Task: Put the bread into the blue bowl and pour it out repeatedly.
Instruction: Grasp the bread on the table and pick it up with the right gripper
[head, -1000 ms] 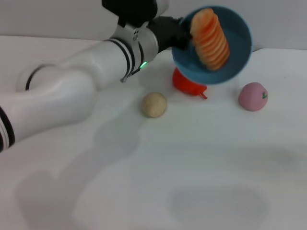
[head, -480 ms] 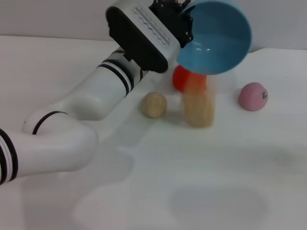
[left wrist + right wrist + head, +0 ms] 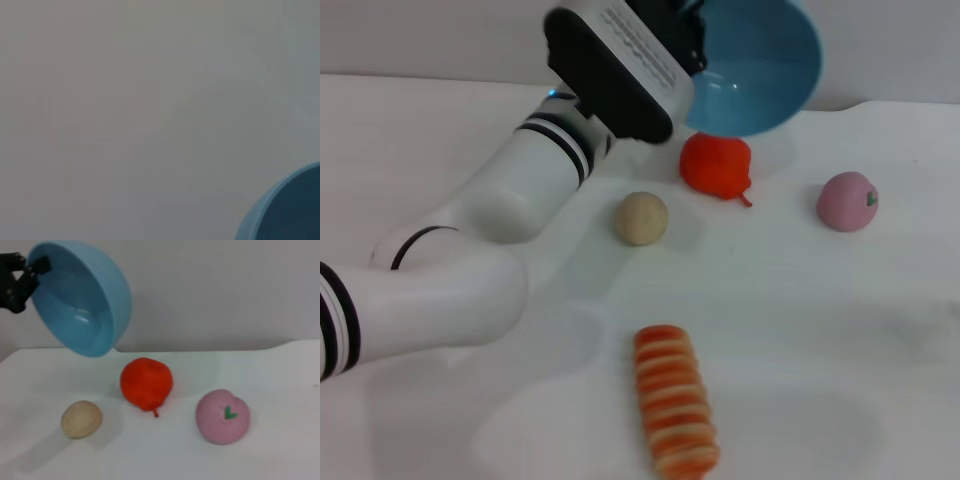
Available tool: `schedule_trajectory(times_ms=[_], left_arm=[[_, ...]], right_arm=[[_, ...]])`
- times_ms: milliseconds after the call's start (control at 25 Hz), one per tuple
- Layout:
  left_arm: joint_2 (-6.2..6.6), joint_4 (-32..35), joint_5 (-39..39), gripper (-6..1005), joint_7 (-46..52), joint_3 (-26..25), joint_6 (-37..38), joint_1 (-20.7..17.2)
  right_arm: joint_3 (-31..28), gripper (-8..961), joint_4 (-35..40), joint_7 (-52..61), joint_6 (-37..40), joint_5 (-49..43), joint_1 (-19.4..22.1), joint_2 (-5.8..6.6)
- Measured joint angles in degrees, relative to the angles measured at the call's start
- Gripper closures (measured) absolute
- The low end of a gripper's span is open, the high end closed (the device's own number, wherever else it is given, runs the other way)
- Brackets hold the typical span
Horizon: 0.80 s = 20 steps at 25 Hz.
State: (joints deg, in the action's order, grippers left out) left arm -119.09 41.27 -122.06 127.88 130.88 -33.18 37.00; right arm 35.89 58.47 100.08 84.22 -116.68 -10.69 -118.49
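Bowl (image 3: 755, 70): tipped, raised, rim clamped by left gripper (image 3: 22, 277). Bread (image 3: 675, 400): on tabletop (image 3: 840, 330), striped side up. Right gripper: unseen.

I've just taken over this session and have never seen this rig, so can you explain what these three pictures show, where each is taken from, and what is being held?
This is a two-armed robot. The wide picture comes from its head camera, looking down at a white table. The big white arm on the left is its left arm; its left gripper clamps the rim of the blue bowl, held tipped in the air and empty. The mostly grey picture is that arm's wrist camera, catching only the bowl's edge. The third comes from the right wrist, looking across the table; the right gripper itself is not seen.

On the table lie the bread, near the front edge, a beige ball, a red fruit and a pink fruit.
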Motion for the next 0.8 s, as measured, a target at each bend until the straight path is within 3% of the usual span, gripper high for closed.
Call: schedule_trajectory(times_ms=[120, 240, 520, 800], left_arm=[[0.2, 1.15, 4.69, 979, 0.06, -1.77, 2.39, -0.05], [0.53, 4.86, 8.63, 978, 0.08, -7.84, 10.65, -1.27], [0.85, 15.87, 9.92, 977, 2.46, -31.92, 45.08, -5.77], [1.47, 17.3, 4.13, 976, 9.41, -53.28, 75.21, -5.6]], right_arm=[[0.27, 472, -0.97, -2.14, 0.61, 0.3, -0.81, -0.19], [0.95, 471, -1.38, -3.89, 2.18, 0.38, -2.11, -0.27], [5.39, 470, 0.22, -3.01, 7.01, -0.8, -6.17, -0.03], [13.59, 471, 2.61, 2.15, 7.79, -2.03, -9.51, -0.01]])
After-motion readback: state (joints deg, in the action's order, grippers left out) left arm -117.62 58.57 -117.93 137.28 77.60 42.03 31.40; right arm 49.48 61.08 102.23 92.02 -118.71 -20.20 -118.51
